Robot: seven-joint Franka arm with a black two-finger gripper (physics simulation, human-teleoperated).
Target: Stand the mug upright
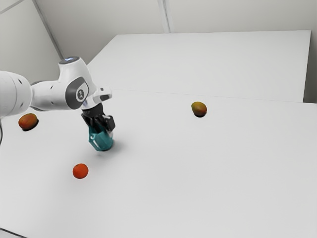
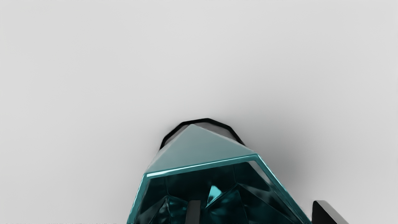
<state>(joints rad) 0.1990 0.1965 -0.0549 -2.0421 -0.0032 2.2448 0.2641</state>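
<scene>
The teal, faceted mug [image 1: 102, 142] is on the exterior view's left half, directly below the gripper [image 1: 103, 127], over the pale counter [image 1: 163, 183]. It leans a little, its mouth turned up toward the gripper and its base angled toward the exterior view's right; whether the whole base meets the counter cannot be told. The gripper is spread wide around one side of the mug's wall: in the wrist view one finger [image 2: 193, 213] reaches into the mouth, while the other finger [image 2: 326, 213] stands outside, just beside the rim. The inner finger is clearly apart from the wall that lies between the two, so the mug is not pinched. Past the mug's rim, the dark edge of its base shows, and a soft shadow spreads over the counter on the outer finger's side. The white arm [image 1: 52, 95] comes in from the exterior view's left, above the mug. A small orange-red fruit [image 1: 80, 171] lies near the mug, closer to the camera and toward the exterior view's left. A reddish mango [image 1: 28, 121] lies farther off on that same side, and a greenish mango [image 1: 199, 108] lies well apart from the mug, toward the exterior view's right and farther back.
</scene>
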